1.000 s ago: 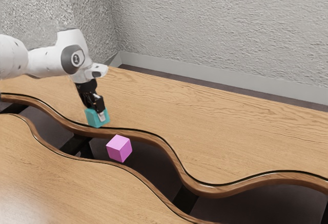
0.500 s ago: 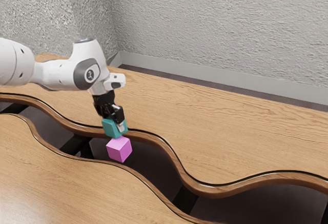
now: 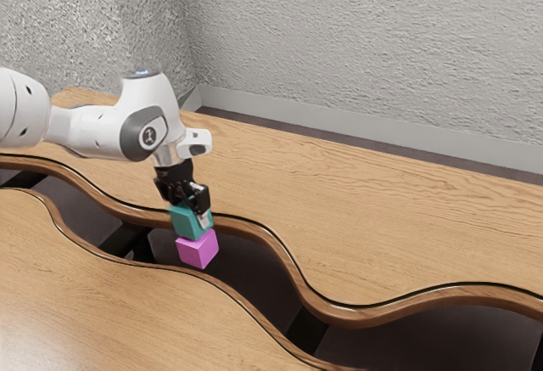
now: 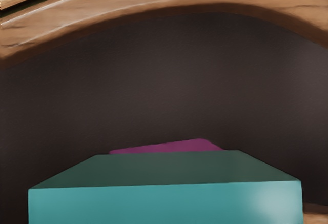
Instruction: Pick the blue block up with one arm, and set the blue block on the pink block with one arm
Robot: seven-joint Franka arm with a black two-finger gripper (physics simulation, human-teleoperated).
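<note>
Clenched on the blue block (image 3: 187, 222), the black claw (image 3: 190, 207) hangs from the white arm (image 3: 93, 129), which comes in from the exterior view's left. A finger presses each of two opposite faces, and the block's upper part is covered by them. In the exterior view the blue block, more teal than blue in colour, sits directly above the pink block (image 3: 197, 248). Its underside meets the pink top with no gap that I can make out, and it is set a little toward the exterior view's left, so the two are not quite flush. The wrist view adds what the side camera cannot: looking past the hand, the blue block (image 4: 164, 193) looms large just under it, and a thin sliver of the pink block (image 4: 169, 146) peeks out beyond its far edge. The pink block stands down in the dark channel (image 3: 254, 278) that winds between the two wavy-edged wooden parts of the bench (image 3: 382, 210), just beside the curved lip of the far part. In the wrist view that lip (image 4: 102, 14) arches over the dark floor (image 4: 164, 80) of the channel. Black crossbars (image 3: 127, 239) span the channel near the blocks, and another shows further along it. Behind the bench runs a grey skirting (image 3: 365, 125) under a rough grey wall (image 3: 356, 40).
</note>
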